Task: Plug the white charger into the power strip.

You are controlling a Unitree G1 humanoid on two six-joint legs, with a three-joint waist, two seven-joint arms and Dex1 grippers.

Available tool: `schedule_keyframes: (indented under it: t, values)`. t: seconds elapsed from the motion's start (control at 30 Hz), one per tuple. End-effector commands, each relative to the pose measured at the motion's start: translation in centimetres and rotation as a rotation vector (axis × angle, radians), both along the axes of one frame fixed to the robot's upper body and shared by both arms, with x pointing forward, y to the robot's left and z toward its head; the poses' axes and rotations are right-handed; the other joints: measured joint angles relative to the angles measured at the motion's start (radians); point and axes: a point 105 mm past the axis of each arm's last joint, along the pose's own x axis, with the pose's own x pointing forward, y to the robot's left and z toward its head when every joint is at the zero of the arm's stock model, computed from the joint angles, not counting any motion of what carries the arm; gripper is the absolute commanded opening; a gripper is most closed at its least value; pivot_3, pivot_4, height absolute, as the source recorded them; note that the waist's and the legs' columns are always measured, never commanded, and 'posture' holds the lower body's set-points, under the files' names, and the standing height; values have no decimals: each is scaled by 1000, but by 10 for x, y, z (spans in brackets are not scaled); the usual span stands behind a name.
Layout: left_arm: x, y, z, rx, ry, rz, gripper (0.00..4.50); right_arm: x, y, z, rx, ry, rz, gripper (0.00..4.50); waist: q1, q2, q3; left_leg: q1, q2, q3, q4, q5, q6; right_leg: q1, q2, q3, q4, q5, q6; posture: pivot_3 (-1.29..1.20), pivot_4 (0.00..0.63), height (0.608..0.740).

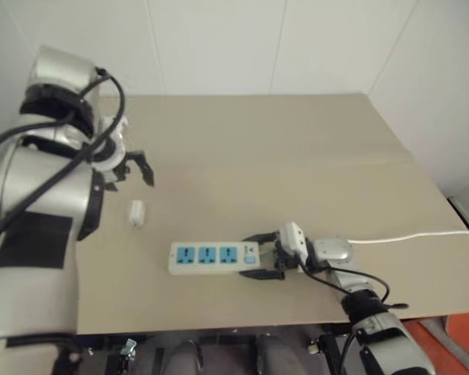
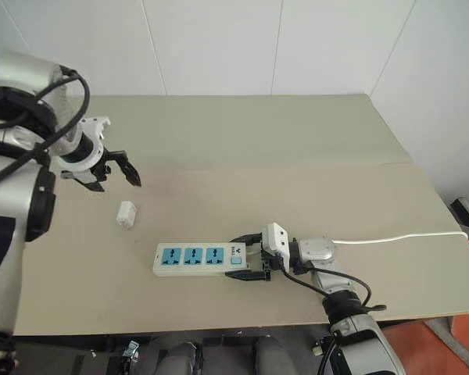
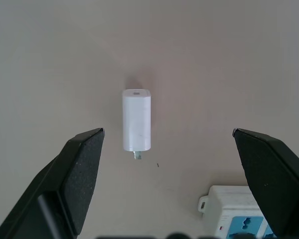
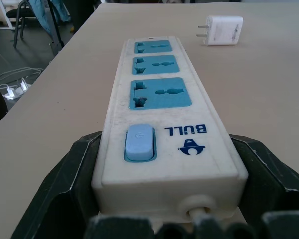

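Both eye views look down from the head over the desk (image 1: 297,156). The left wrist view faces down close above the charger (image 3: 136,120). The right wrist view looks level along the strip (image 4: 162,114), charger beyond.

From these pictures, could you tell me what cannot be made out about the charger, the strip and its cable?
- white charger: its prongs are mostly hidden under its own body in the left wrist view and too small in the head views.
- power strip: cut off by the bottom edge in the left wrist view.
- cable: its far end drops out of sight over the table's right edge in the head views.

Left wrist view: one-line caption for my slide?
Open left gripper poised above the white charger lying on the table, power strip nearby.
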Motion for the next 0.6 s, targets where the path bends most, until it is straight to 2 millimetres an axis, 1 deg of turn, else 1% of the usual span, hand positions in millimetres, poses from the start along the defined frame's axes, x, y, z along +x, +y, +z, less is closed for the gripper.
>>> schedule_keyframes:
  t: [0.03,0.07,0.2,0.33,0.47,0.6]
  values:
    - [-1,9,-6,17,8,30,4500,-6,2,-7,-14,26,15,3417,-1,0,0,0,0,0,0,0,0,0,0,0,0,0,0,0,150,740]
    - [-1,10,-8,21,8,34,4500,-6,2,-7,-13,27,14,3417,-1,0,0,1,0,0,0,0,0,0,0,0,0,0,0,0,150,740]
    - [1,20,-26,55,15,60,4500,-7,5,-6,-8,26,12,3417,1,0,0,0,0,0,0,0,0,0,-1,0,1,0,0,0,150,740]
    - [5,27,-38,65,-8,84,4500,-8,6,-6,1,30,3,3417,2,0,0,0,0,0,0,0,-1,0,-2,0,3,0,0,0,150,740]
    - [14,26,-46,68,-53,90,4500,-10,6,-7,0,39,-1,3417,4,0,0,0,-1,0,0,0,-1,-1,-3,-1,3,0,0,0,150,740]
    - [22,17,-47,58,-90,77,4500,-10,6,-6,2,45,-5,3417,7,-1,-1,0,-1,0,0,1,-1,-1,-3,-1,3,0,0,0,150,740]
